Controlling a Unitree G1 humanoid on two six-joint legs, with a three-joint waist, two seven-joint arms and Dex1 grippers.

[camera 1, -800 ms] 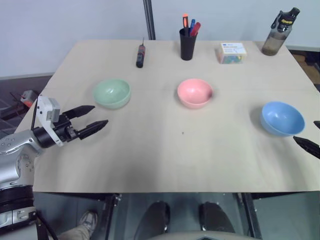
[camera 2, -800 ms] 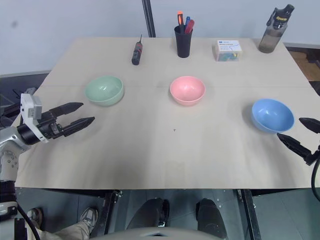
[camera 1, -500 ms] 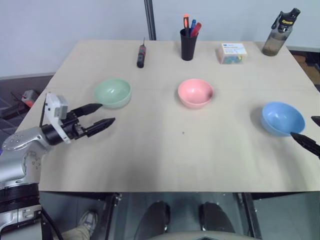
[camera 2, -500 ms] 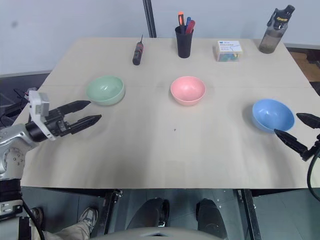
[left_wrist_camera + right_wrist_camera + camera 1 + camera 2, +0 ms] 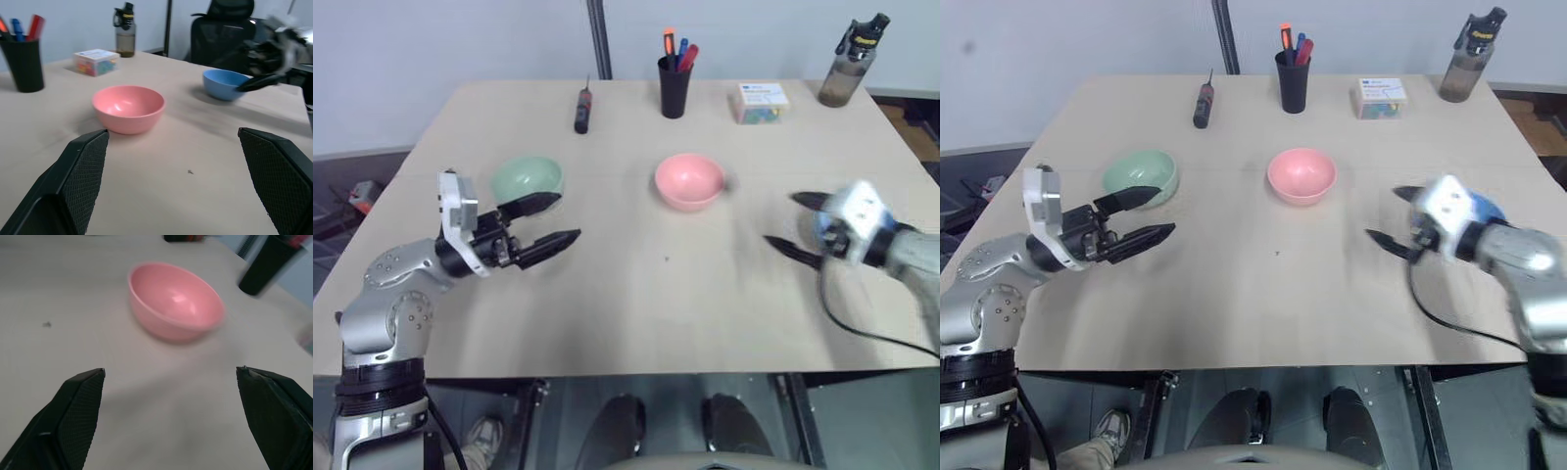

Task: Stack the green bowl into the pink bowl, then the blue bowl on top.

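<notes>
- While the small round salmon-pink plastic bowl [image 5: 689, 181] sits upright near the middle of the pale wooden table [image 5: 636, 313], both arms hang above the tabletop on either side of it, neither touching any bowl.
- The left gripper [image 5: 544, 223] has its two black fingers spread wide and holds nothing; it points toward the table's middle, with one finger lying over the near rim of the small round mint-green plastic bowl [image 5: 524, 176] as seen from the head.
- That green bowl stands upright on the robot's left side of the table, well apart from the pink one.
- The right gripper [image 5: 793, 225] is likewise spread wide and empty, pointing inward toward the pink bowl; its wrist view looks straight at the pink bowl between the two fingers.
- The small round sky-blue plastic bowl [image 5: 222, 83] rests upright on the robot's right side, just behind the right gripper, mostly hidden by it in the head views but plain in the left wrist view.
- Along the far edge stand a black pen cup with coloured markers [image 5: 674, 83], a dark screwdriver-like tool [image 5: 581, 106] lying flat, a small box with a colourful print [image 5: 763, 102] and a smoky drinking bottle with a black cap [image 5: 848, 65].
</notes>
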